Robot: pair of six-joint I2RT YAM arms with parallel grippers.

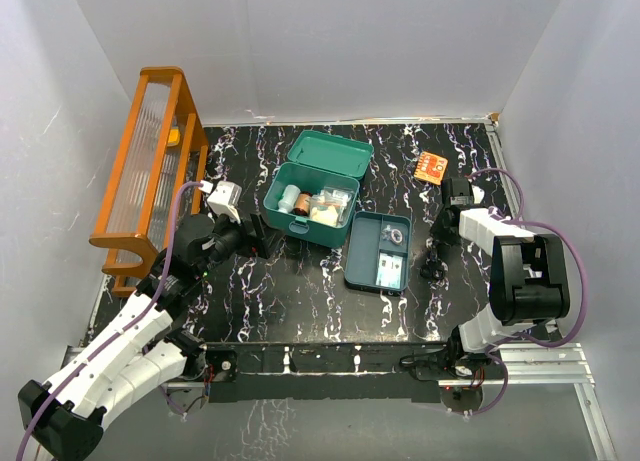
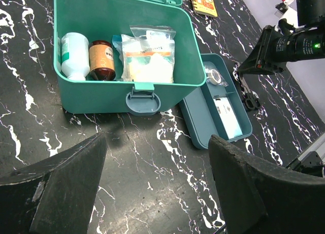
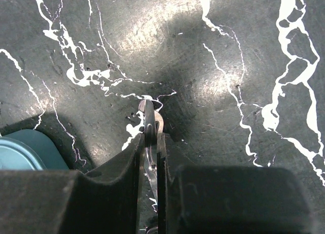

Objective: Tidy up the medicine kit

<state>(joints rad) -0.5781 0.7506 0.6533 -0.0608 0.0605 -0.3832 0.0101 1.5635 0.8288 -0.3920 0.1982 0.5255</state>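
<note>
The medicine kit (image 1: 305, 221) sits mid-table, its long axis running left to right with the right end slanting a little nearer; its latch faces the arms and the lid (image 1: 332, 151) is thrown open behind. Inside lie a white bottle (image 2: 73, 56), a brown bottle (image 2: 101, 59) and a clear bag (image 2: 147, 56) of pale contents. The tray insert (image 1: 362, 249) lies just right of the box, lengthwise far to near; it holds a small clear packet (image 2: 216, 76) and a white packet (image 2: 226, 114). The left gripper (image 2: 157, 142) gapes wide and empty before the latch; the right gripper (image 3: 150, 142) pinches a thin metal piece (image 3: 149, 117) against the table (image 1: 300, 291).
</note>
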